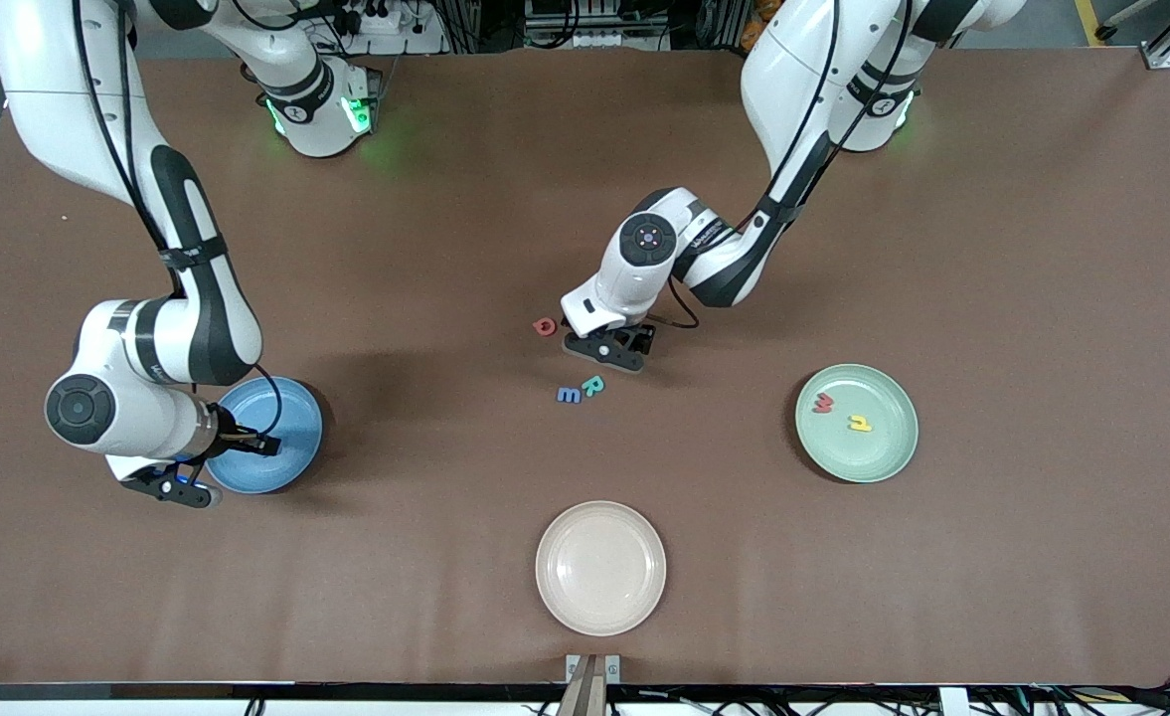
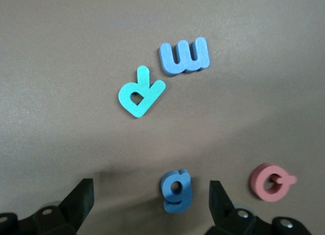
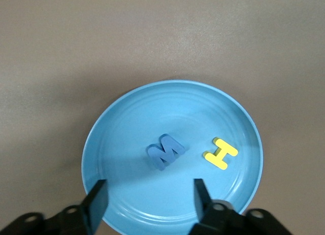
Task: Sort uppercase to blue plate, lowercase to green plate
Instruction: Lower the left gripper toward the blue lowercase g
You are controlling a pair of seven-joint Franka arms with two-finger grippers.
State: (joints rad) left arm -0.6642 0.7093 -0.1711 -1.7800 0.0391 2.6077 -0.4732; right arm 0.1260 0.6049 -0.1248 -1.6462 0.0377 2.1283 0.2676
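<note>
My left gripper (image 1: 609,350) is open and low over the table's middle. In the left wrist view (image 2: 150,204) the blue g (image 2: 176,190) lies between its fingers, nearer one of them; the front view hides it. The red Q (image 1: 545,326) (image 2: 271,181), teal R (image 1: 592,386) (image 2: 141,93) and blue m (image 1: 569,396) (image 2: 184,56) lie around it. My right gripper (image 1: 182,487) (image 3: 148,199) is open and empty over the blue plate (image 1: 286,418) (image 3: 152,113), which holds the blue W (image 3: 165,151) and yellow H (image 3: 221,154). The green plate (image 1: 883,457) holds the red w (image 1: 823,403) and yellow h (image 1: 860,424).
A cream plate (image 1: 600,567) sits near the front camera's edge of the table, nearer that camera than the loose letters. The blue plate is toward the right arm's end, the green plate toward the left arm's end.
</note>
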